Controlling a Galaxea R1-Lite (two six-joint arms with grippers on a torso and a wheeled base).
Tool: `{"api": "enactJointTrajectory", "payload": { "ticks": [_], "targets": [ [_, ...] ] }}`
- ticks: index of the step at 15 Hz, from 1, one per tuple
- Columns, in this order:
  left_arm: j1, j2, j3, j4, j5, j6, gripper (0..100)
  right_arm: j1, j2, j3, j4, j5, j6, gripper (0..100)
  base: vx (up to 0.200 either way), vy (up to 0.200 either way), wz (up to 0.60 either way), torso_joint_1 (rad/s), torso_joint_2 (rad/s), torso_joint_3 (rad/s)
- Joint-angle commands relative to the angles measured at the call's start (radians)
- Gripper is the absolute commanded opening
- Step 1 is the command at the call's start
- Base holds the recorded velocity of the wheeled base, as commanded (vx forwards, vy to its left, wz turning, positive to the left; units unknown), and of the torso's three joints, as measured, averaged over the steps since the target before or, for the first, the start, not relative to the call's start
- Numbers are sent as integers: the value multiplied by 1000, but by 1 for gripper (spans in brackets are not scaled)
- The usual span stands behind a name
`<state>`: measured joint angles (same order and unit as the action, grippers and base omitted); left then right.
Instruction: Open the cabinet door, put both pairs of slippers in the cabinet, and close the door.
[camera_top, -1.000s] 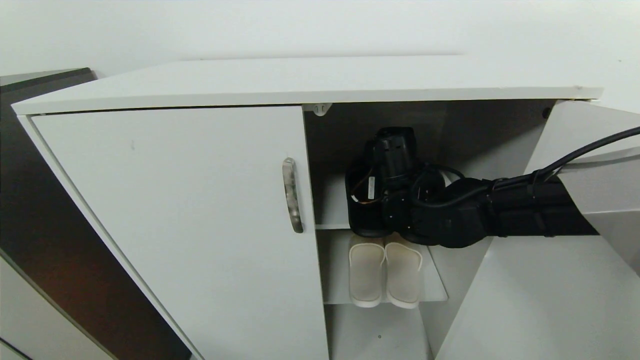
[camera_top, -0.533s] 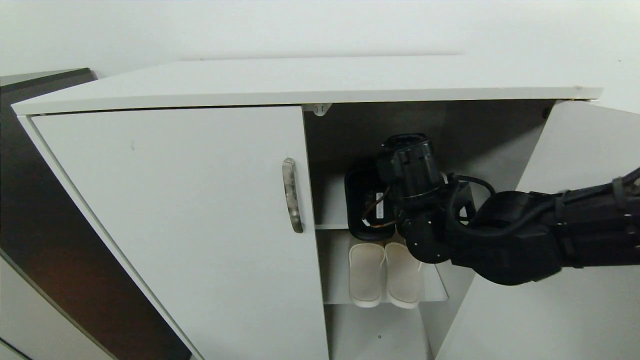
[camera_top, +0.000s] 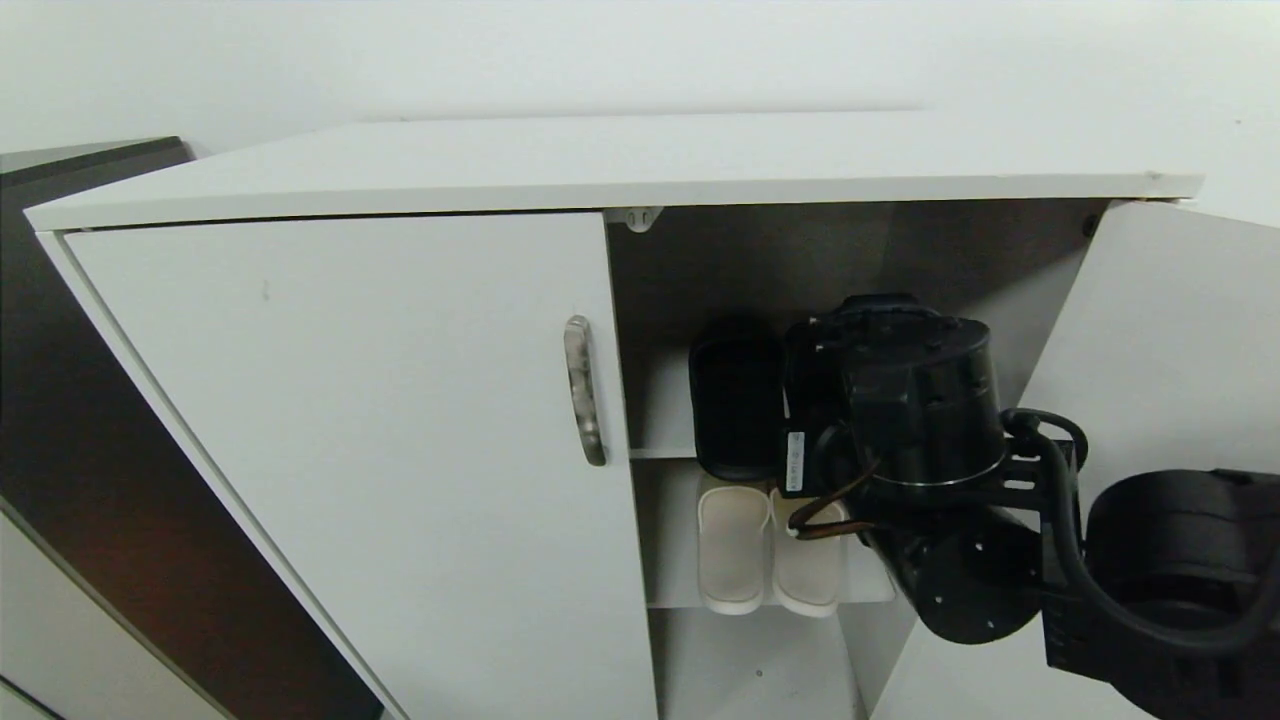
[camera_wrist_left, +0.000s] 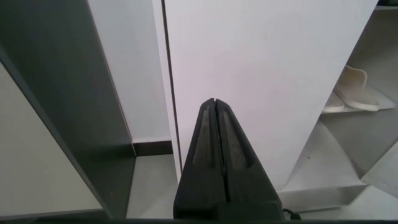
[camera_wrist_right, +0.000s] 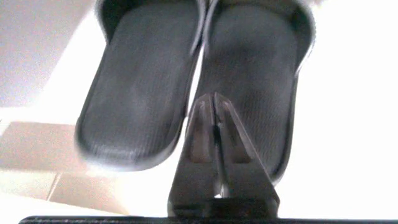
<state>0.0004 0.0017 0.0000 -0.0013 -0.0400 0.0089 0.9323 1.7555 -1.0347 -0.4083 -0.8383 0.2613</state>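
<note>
- Nearest on the left, left gripper (camera_wrist_left: 215, 106) hangs before the closed left door (camera_wrist_left: 261, 74), fingers pressed together, empty.
- Near right: right arm (camera_top: 930, 430) has drawn back out of the cabinet (camera_top: 600, 155) over the last second, now lower and closer. Right gripper (camera_wrist_right: 214, 102) has its fingers together on nothing, just short of the black slippers (camera_wrist_right: 149, 81).
- Right door (camera_top: 1150, 330) stands swung open.
- Farther in: black slippers lie side by side on the upper shelf (camera_top: 660, 452); white slippers (camera_top: 765, 545) are on the lower shelf (camera_top: 870, 585), unmoved.
- Judgement: both pairs are stowed and released; closing the door remains.
- Right wrist view gives the finger state and both black soles, the right one of which the wrist blocks in head view. Head view gives the shelf order and the open door.
</note>
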Motion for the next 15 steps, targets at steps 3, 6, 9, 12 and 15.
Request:
{"api": "enactJointTrajectory", "payload": {
  "ticks": [3, 6, 9, 12, 15],
  "targets": [
    [0, 0, 0, 0, 0, 0, 0, 45, -39, 133, -118, 21, -50, 0, 0, 0, 0, 0, 0, 0],
    [1, 0, 0, 0, -3, 3, 0, 39, -39, 179, -202, 34, -82, 0, 0, 0, 0, 0, 0, 0],
    [1, 0, 0, 0, -3, 3, 0, 33, -42, 189, -219, 33, -97, 0, 0, 0, 0, 0, 0, 0],
    [1, 0, 0, 0, -3, 2, 0, 33, -37, 193, -219, 33, -99, 0, -133, 0, 0, 3, 2, 0],
    [1, 0, 0, 0, -3, 2, 0, 33, -36, 196, -219, 33, -99, 0, -200, 0, 0, 1, 1, 7]
  ]
}}
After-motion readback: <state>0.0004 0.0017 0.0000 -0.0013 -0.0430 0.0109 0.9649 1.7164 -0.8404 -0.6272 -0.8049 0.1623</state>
